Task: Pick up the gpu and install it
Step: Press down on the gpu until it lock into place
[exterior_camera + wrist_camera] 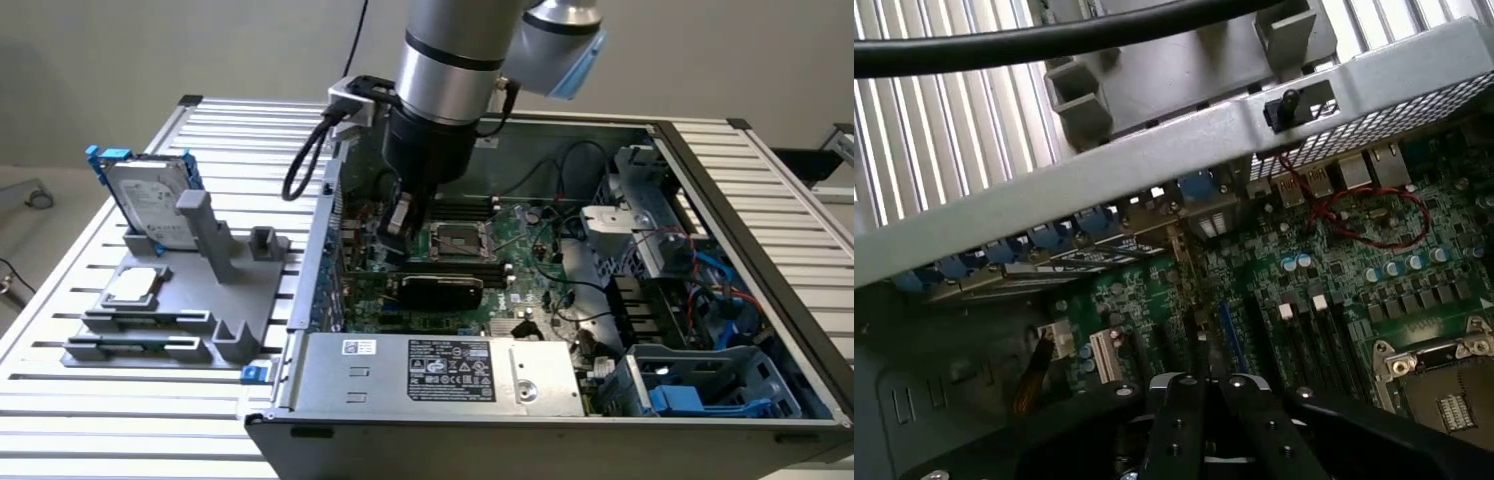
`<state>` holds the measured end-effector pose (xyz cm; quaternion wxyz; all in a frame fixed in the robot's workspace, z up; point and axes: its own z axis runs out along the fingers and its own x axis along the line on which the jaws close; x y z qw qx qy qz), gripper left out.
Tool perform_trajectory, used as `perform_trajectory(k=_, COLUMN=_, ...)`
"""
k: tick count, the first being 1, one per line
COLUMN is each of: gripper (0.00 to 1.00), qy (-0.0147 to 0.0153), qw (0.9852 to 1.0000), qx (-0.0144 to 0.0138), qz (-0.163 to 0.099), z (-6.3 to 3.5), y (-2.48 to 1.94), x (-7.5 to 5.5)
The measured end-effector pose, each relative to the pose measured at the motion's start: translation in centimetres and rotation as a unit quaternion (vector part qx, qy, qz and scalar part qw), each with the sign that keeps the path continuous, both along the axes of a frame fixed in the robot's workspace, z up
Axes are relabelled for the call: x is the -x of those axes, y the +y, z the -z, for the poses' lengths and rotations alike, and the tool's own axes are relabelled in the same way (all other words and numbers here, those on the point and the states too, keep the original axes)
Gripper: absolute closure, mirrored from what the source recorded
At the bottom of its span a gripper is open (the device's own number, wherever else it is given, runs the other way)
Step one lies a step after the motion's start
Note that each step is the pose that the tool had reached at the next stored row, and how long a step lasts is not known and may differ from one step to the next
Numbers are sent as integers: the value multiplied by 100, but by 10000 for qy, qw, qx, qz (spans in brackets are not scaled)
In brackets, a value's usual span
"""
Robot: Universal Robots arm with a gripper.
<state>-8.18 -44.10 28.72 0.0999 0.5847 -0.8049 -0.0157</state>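
Closed and empty, end effector (1209,385) hangs over the motherboard (1324,300); gpu (441,290) sits installed below.

Place: a robotics lab or test bench for computer assembly.
Work surface: a slatted aluminium-profile table (80,400) spanning the exterior frame, against a plain grey wall along the top.
Machine: an industrial robot arm (454,60) coming down from the top centre.
Workpiece: an open desktop computer case (561,420) at centre and right, its green motherboard (1334,290) exposed.
Fixtures: a grey parts holder (200,300) at left, carrying a hard drive (140,200).
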Motion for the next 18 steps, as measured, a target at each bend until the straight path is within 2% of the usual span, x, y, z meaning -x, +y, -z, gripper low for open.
perform_trajectory(k=1, gripper=89, qy=-51, qw=10000, qx=-22, qz=-32, z=0, y=0, x=0)
perform_trajectory(k=4, gripper=89, qy=-172, qw=9997, qx=-87, qz=-160, z=0, y=0, x=0)
perform_trajectory(k=5, gripper=89, qy=-205, qw=9995, qx=-106, qz=-211, z=0, y=0, x=0)
perform_trajectory(k=6, gripper=89, qy=-224, qw=9993, qx=-136, qz=-259, z=0, y=0, x=-1)
perform_trajectory(k=7, gripper=89, qy=-228, qw=9992, qx=-188, qz=-275, z=0, y=0, x=-3)
perform_trajectory(k=8, gripper=89, qy=-225, qw=9992, qx=-199, qz=-275, z=-1, y=-1, x=-10)
perform_trajectory(k=18, gripper=89, qy=-224, qw=9992, qx=-199, qz=-275, z=-2, y=-1, x=-9)
